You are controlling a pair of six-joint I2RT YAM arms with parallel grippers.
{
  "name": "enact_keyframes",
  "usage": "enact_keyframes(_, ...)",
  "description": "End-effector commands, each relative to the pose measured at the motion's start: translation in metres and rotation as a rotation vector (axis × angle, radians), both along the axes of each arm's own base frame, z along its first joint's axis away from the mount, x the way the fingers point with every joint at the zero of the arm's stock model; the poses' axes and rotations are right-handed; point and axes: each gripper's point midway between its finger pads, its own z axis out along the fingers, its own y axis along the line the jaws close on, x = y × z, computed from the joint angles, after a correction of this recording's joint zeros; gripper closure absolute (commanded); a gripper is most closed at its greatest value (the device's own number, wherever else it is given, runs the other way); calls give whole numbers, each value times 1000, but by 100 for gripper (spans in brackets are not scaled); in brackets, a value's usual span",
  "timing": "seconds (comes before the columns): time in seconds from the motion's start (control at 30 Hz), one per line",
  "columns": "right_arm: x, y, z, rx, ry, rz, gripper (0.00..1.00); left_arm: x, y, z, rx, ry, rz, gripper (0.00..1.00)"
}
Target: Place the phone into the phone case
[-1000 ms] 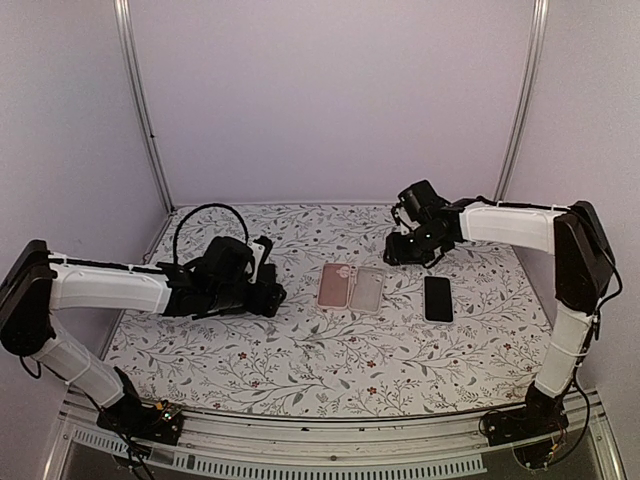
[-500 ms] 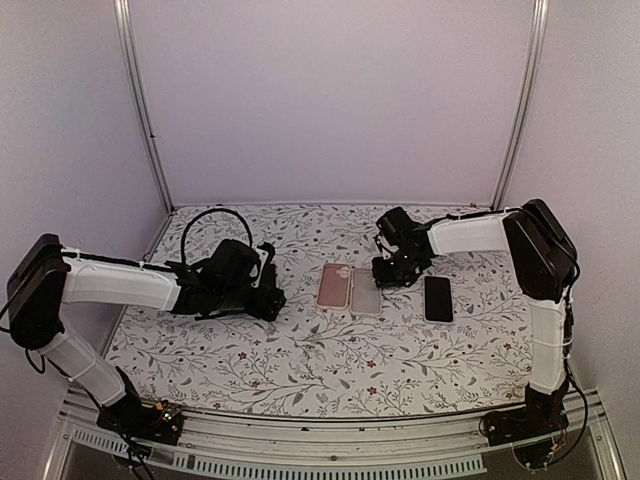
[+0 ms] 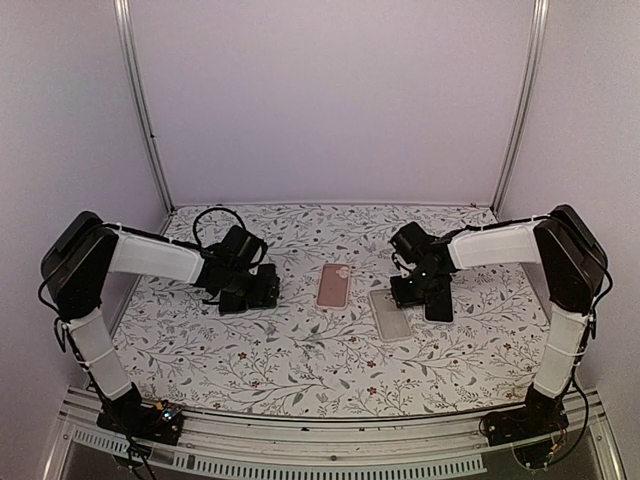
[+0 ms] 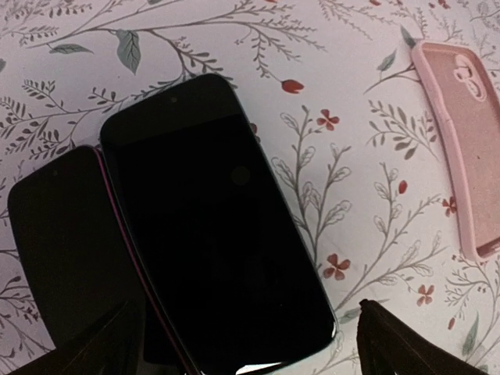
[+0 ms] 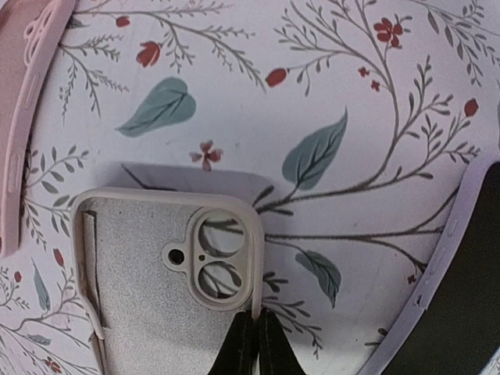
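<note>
A grey translucent phone case (image 3: 388,315) lies flat on the floral table; the right wrist view shows its camera cut-out (image 5: 215,262). My right gripper (image 3: 412,292) (image 5: 254,344) is shut on the rim of this grey case beside the cut-out. A black phone (image 3: 440,305) lies just right of it, and its pale edge shows in the right wrist view (image 5: 461,258). A pink case (image 3: 335,285) (image 4: 462,148) (image 5: 23,117) lies left of the grey one. My left gripper (image 3: 250,290) (image 4: 250,355) is open above a black phone (image 4: 211,226) that overlaps a second dark phone (image 4: 58,242).
The floral table cloth (image 3: 300,360) covers the work area. Side walls and metal posts (image 3: 140,110) enclose it. A black cable (image 3: 205,225) loops above the left wrist.
My right gripper has pulled the grey case away from the pink case, toward the near right. My left arm has reached down, its gripper shifting slightly left.
</note>
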Motion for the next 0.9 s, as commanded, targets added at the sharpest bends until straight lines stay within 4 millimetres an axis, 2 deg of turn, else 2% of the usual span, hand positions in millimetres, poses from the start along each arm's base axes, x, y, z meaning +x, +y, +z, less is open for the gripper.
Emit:
enact_keyframes(0.0, -48, -21, -7, -77, 114, 18, 93, 12, 3, -8, -13, 49, 18, 3)
enact_keyframes(0.1, -52, -24, -1, -74, 106, 13, 85, 11, -3, -21, -25, 89, 6, 8)
enact_keyframes(0.27, -43, -20, 18, -66, 62, 13, 79, -2, -13, -38, -80, 159, -10, 21)
enact_keyframes(0.4, -36, -18, 28, -74, 36, 22, 76, -9, -21, -40, -71, 159, -45, 23)
enact_keyframes(0.6, -33, -18, 37, -78, 19, 26, 68, -26, -39, -54, -120, 237, -97, 25)
enact_keyframes(0.73, -30, -20, 48, -77, -11, 17, 64, -41, -60, -49, -132, 237, -152, 25)
enact_keyframes(0.8, -29, -19, 53, -66, -19, 17, 63, -43, -66, -39, -146, 219, -168, 25)
enact_keyframes(0.87, -26, -14, 58, -45, -30, 22, 62, -36, -65, -23, -143, 173, -176, 24)
